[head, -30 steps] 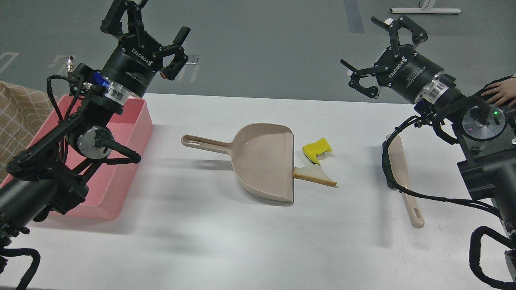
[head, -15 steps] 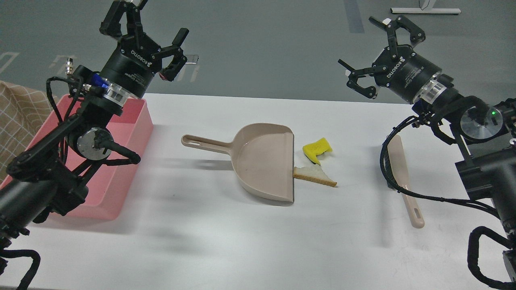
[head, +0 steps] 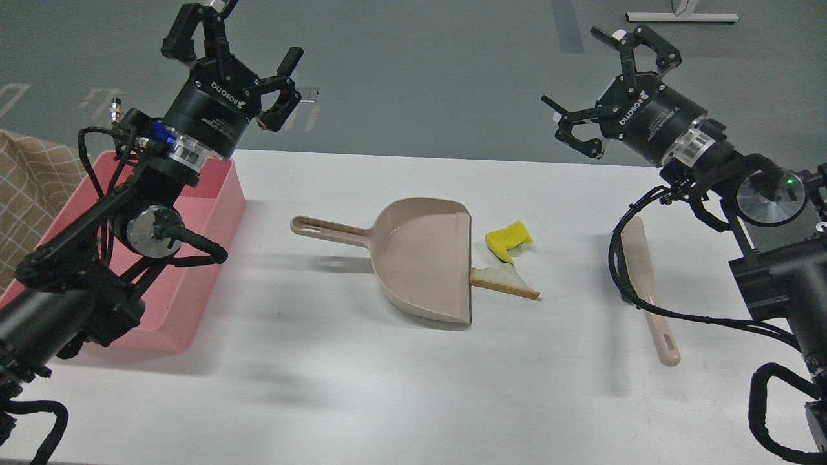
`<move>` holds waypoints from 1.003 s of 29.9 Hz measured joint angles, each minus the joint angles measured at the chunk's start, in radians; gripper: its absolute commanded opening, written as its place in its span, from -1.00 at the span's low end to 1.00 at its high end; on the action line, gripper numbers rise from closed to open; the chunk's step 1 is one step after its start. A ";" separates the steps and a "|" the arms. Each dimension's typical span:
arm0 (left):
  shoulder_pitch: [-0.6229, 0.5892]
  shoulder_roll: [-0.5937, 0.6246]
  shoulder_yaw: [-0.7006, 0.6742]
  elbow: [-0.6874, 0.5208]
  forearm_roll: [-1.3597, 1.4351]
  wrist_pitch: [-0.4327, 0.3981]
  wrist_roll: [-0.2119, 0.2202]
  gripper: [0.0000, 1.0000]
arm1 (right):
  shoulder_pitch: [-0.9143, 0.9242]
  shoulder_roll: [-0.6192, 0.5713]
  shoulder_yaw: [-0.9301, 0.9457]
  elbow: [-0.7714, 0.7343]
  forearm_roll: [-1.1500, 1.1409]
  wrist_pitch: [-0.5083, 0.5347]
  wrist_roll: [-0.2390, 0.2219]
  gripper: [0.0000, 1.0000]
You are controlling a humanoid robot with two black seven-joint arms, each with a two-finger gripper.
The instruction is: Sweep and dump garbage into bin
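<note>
The garbage lies mid-table: a bent yellow piece (head: 508, 239) and a triangular bread slice (head: 504, 281) that touches the mouth edge of the beige dustpan (head: 420, 258). The dustpan's handle points left. The pink bin (head: 207, 213) stands at the left, partly hidden by my left arm. My left gripper (head: 236, 45) is open and empty, raised above the bin's far end. My right gripper (head: 597, 77) is open and empty, raised above the table's far right. The beige brush (head: 649, 290) lies at the right, its bristles hidden behind my arm's cable.
A checked beige cloth (head: 32, 187) lies left of the bin. The white table (head: 387, 387) ends at its far edge just behind the bin and the dustpan. Grey floor lies beyond.
Both arms shifted only slightly. The right gripper hardly moved. A hand seen at the right edge one second ago is gone. Objects on the table have not moved.
</note>
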 measured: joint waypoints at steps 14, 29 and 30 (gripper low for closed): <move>0.002 -0.003 0.012 0.000 0.010 0.004 0.000 0.95 | 0.000 0.000 -0.001 0.000 0.000 0.000 0.000 0.99; 0.002 -0.002 0.019 0.000 0.014 0.006 0.000 0.95 | 0.000 0.000 -0.002 0.000 0.000 0.000 0.000 0.99; 0.002 -0.002 0.019 0.000 0.014 0.006 0.000 0.95 | 0.000 0.000 -0.002 0.001 0.000 0.000 0.000 0.99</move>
